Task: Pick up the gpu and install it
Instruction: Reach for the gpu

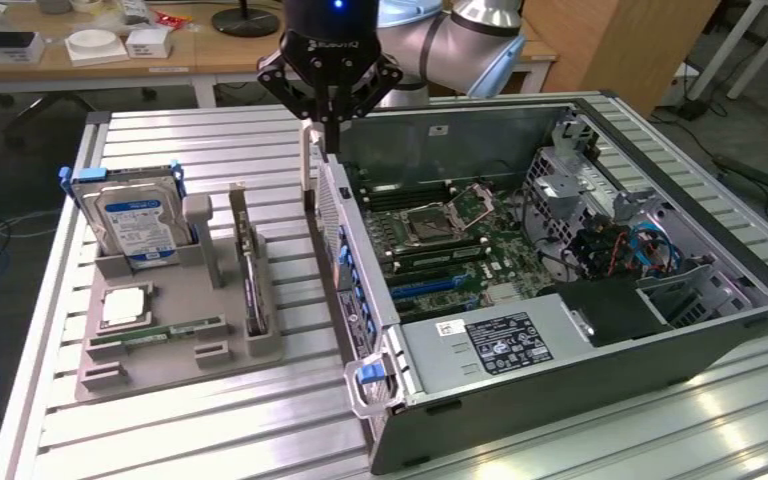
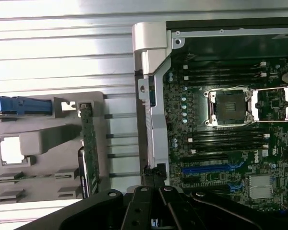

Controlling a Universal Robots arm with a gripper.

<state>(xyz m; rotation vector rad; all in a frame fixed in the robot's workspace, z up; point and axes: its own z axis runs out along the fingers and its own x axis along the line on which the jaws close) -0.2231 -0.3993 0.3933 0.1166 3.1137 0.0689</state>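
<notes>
Found the gripper (image 1: 332,142) hanging over the wall of the open computer case (image 1: 335,215) facing the grey parts tray (image 1: 177,372), fingers pointing straight down and pressed fully together, with nothing visibly held. Caught the same gripper (image 2: 153,175) in the wrist view, dark tips shut, poised just above that case (image 2: 151,52) wall, between the motherboard (image 2: 230,120) and the tray (image 2: 43,158). Located the gpu (image 1: 251,275) unpicked in the tray, standing on its long edge in a slot on the tray's side nearest the case, with what looked like its light metal bracket at the end farthest from the exterior camera. Placed the card toward the exterior view's left of the fingers and lower, near but clearly apart, with a bare strip of the slatted aluminium table (image 1: 184,140) between tray and case. Read its long axis as running roughly parallel to the case wall, far to near in the exterior view, and as a thin edge-on strip, the gpu (image 2: 90,143), in the wrist view. Noted the blue-labelled hard drive (image 1: 137,225) upright at the tray's far corner and a narrow memory stick (image 1: 171,328) standing on its long edge, both beyond the card from the gripper. Judged the pick-up not yet begun, with the blue expansion slots (image 1: 424,283) on the motherboard (image 1: 491,255) unoccupied.
</notes>
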